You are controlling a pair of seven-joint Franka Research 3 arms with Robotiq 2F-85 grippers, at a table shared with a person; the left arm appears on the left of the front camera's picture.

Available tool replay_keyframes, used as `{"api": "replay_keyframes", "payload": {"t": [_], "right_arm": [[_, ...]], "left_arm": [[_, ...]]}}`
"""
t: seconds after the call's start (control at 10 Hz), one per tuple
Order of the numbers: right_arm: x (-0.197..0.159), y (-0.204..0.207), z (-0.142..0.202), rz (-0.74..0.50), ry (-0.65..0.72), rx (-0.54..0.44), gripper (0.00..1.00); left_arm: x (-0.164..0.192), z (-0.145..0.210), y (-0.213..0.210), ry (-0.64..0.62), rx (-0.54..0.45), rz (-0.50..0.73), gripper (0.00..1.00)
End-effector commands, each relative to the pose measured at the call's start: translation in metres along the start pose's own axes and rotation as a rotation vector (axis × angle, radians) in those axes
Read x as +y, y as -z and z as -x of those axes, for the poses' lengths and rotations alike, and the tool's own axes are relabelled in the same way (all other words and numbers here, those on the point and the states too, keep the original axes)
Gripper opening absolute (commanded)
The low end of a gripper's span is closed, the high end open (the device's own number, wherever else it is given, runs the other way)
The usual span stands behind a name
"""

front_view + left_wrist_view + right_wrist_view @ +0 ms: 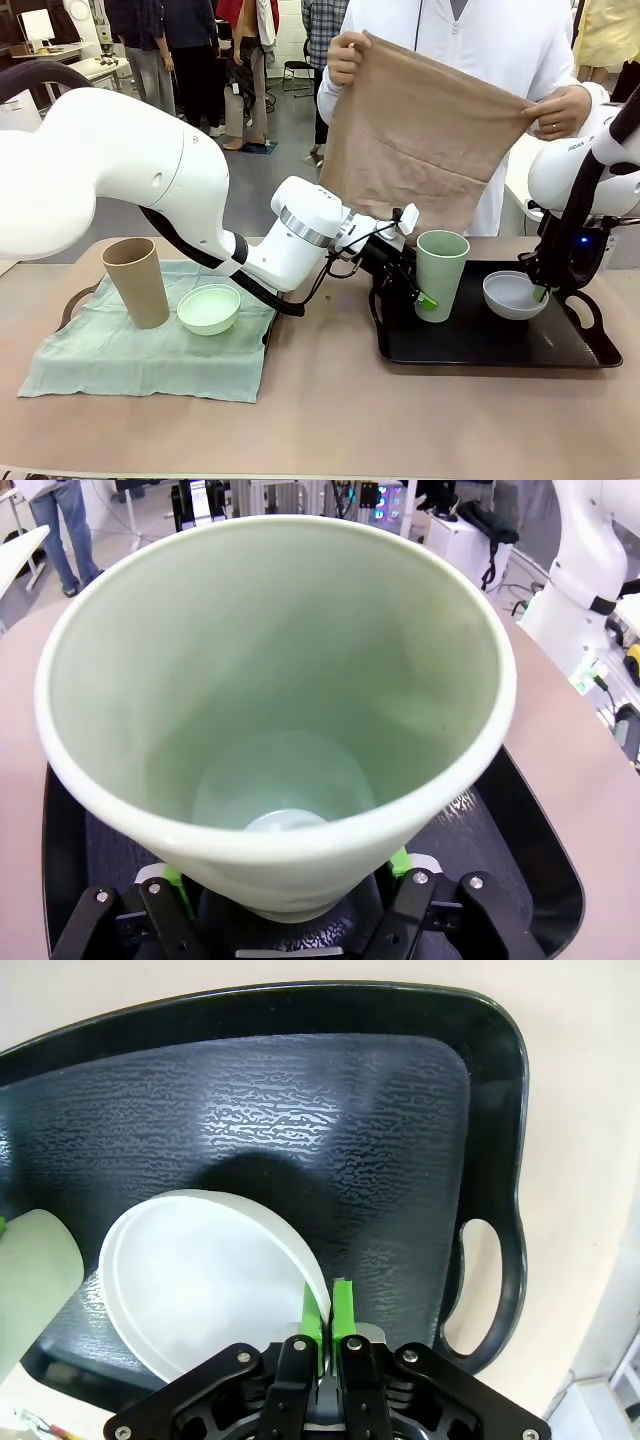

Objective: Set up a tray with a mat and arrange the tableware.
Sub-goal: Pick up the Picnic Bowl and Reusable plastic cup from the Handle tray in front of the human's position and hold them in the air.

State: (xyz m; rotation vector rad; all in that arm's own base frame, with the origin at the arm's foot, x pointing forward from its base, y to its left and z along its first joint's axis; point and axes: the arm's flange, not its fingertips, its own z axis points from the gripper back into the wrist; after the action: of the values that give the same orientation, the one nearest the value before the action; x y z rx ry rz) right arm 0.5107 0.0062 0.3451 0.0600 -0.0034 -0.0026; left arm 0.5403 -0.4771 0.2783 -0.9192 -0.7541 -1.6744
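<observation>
left pincer [424, 296] grips pale green cup [441, 270]; right pincer [540, 292] pinches white bowl [512, 295].

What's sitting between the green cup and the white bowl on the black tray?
Nothing: in the front view, bare black tray separates the pale green cup from the white bowl.

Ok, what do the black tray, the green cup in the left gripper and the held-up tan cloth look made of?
Black tray: likely moulded plastic, with a glossy rim and a pebbled, wrinkle-textured floor. Pale green cup: looks like matte plastic, with a smooth thick wall and a soft sheen; the left gripper is shut on it. Tan cloth: woven fabric, hanging limp with fold creases.
</observation>
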Motion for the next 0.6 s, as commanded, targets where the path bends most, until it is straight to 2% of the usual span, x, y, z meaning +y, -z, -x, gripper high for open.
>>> {"api": "replay_keyframes", "payload": {"t": [0.0, 0.1, 0.3, 0.5], "right_arm": [[-0.005, 0.007, -0.001, -0.006, -0.016, 0.001, 0.00], [-0.005, 0.004, -0.001, -0.011, -0.012, -0.009, 0.00], [0.004, -0.027, 0.013, -0.073, -0.048, -0.017, 0.00], [0.008, -0.095, 0.039, -0.109, -0.099, -0.069, 0.00]], "left_arm": [[0.000, -0.001, -0.002, 0.004, -0.045, -0.006, 0.00], [-0.003, -0.003, -0.004, -0.001, -0.045, 0.001, 0.22], [-0.023, -0.024, -0.023, -0.010, -0.072, 0.021, 0.22], [-0.048, -0.060, -0.051, 0.016, -0.070, 0.008, 0.22]]}}
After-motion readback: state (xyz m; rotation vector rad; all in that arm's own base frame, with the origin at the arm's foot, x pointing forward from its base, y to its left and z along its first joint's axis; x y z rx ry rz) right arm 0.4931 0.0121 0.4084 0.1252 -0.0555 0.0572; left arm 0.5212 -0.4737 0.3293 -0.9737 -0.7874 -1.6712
